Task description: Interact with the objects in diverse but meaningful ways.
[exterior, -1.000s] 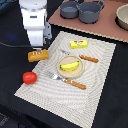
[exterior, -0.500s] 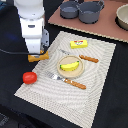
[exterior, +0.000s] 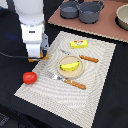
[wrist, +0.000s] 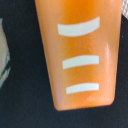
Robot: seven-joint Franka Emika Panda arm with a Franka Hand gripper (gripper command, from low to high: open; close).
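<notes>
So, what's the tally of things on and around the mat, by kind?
Toy foods: 4 (bread loaf, banana, tomato, butter block)
Cutlery: 2 (fork, knife)
Plates: 1
Grey pots: 2
Beige pans: 1
Total: 10

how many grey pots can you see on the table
2: one grey pot and a second pot side by side on the brown mat. More may be out of frame.

The arm is glossy white, built of rounded, bulky segments that narrow to a boxier white hand (its fingers are hidden from the exterior view). A thin black cable trails from it toward the exterior view's left.
</notes>
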